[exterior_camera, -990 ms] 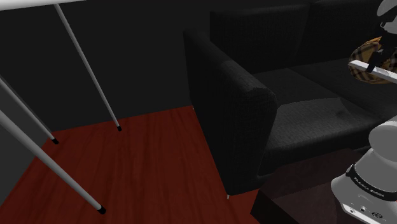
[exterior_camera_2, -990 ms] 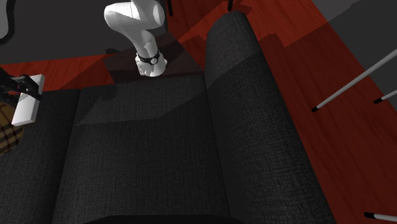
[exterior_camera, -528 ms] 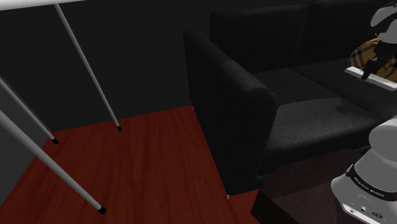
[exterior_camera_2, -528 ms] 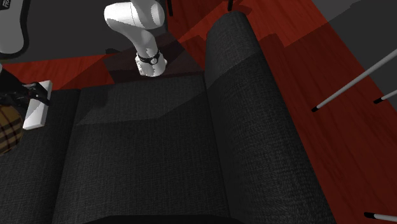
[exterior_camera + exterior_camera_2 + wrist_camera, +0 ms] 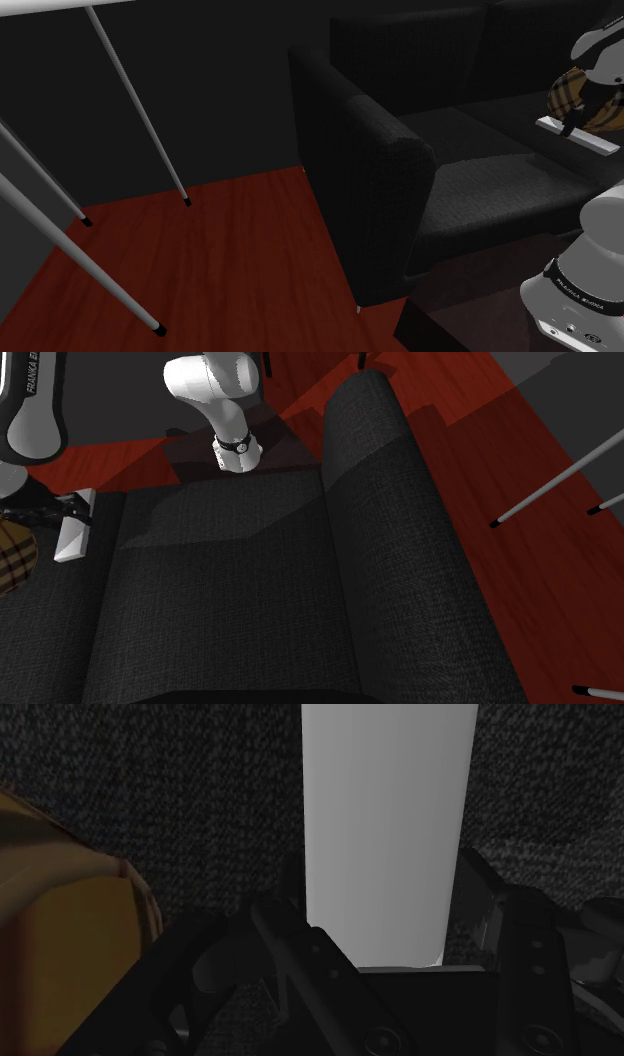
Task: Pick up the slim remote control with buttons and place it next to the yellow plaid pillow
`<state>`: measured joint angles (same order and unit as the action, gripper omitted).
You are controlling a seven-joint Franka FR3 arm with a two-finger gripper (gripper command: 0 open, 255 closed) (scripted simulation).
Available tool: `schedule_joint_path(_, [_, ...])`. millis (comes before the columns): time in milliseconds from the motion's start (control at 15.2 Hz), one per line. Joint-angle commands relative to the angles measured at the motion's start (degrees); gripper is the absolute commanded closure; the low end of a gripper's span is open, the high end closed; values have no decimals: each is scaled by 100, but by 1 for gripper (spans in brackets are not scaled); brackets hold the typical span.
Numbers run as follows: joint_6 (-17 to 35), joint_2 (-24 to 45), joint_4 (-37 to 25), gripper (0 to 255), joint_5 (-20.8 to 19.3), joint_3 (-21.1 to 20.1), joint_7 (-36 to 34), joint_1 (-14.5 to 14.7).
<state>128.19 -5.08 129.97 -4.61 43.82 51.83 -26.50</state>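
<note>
The remote, drawn as a slim plain white bar [image 5: 577,137], is clasped between the black fingers of my gripper [image 5: 573,124], which is shut on it. It hangs low over the dark sofa seat [image 5: 480,180], right beside the yellow-brown plaid pillow [image 5: 570,93]. In the second exterior view the remote [image 5: 72,530] sits at that view's left edge under my gripper [image 5: 62,512], with the pillow [image 5: 14,557] just left of it. In the wrist view the remote [image 5: 385,824] runs out from between the fingers [image 5: 290,939], and the pillow [image 5: 60,934] lies close alongside. Whether the remote touches the seat I cannot tell.
The dark fabric sofa has a tall armrest [image 5: 360,170] and a thick backrest [image 5: 400,552]. Red-brown wooden floor [image 5: 220,260] lies beyond the armrest, with thin white legs [image 5: 140,110] standing on it. The robot's base [image 5: 585,280] stands at the shoulder view's lower right.
The gripper has come down toward the seat with the remote, shifting left in the shoulder view and right in the second exterior view. The grip stays shut on it.
</note>
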Motion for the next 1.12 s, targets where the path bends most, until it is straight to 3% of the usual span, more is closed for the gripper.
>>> schedule_joint_path(0, [172, 110, 84, 255, 88, 20, 56, 11])
schedule_joint_path(330, [550, 405, 244, 255, 349, 61, 248, 22])
schedule_joint_path(792, [550, 405, 244, 255, 349, 60, 248, 21])
schedule_joint_path(858, [550, 405, 244, 0, 349, 60, 248, 21])
schedule_joint_path(1056, [550, 405, 243, 0, 349, 60, 248, 21])
